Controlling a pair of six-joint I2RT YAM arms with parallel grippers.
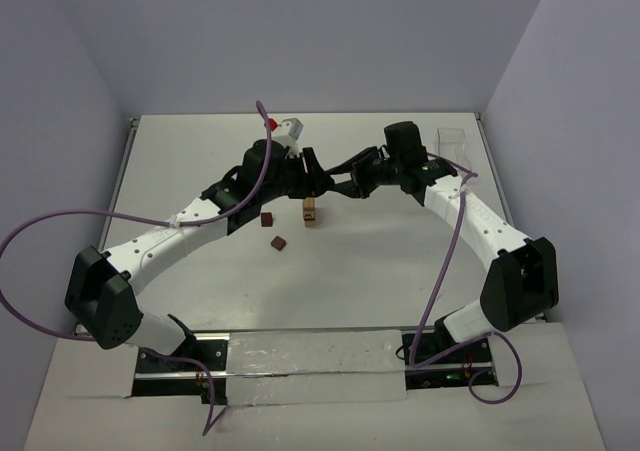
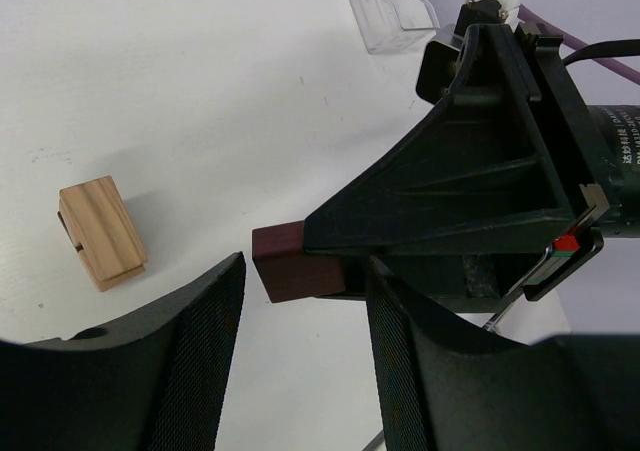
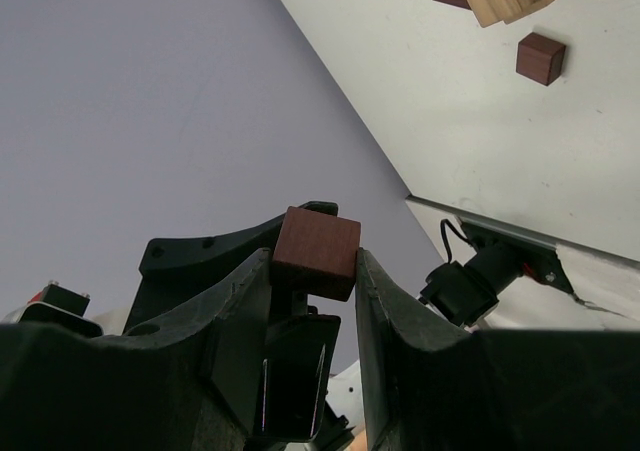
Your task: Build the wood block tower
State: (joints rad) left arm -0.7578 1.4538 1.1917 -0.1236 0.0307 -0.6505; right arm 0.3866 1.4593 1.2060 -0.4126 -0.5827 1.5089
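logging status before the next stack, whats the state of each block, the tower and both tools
right tool: shut on brown cube
left tool: open, beside that cube
tower: standing upright on table
loose brown cubes: two, lying on table, apart from tower

white table point(image 1: 200, 161), wood blocks point(image 1: 278, 242), clear tray point(image 1: 455, 141)

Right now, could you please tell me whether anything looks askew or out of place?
Slightly: the brown cube in the right pincer sits a little skewed, pinched at the very tip and poking past it. Two loose cubes lie beside the tower. Nothing looks spilled or damaged.
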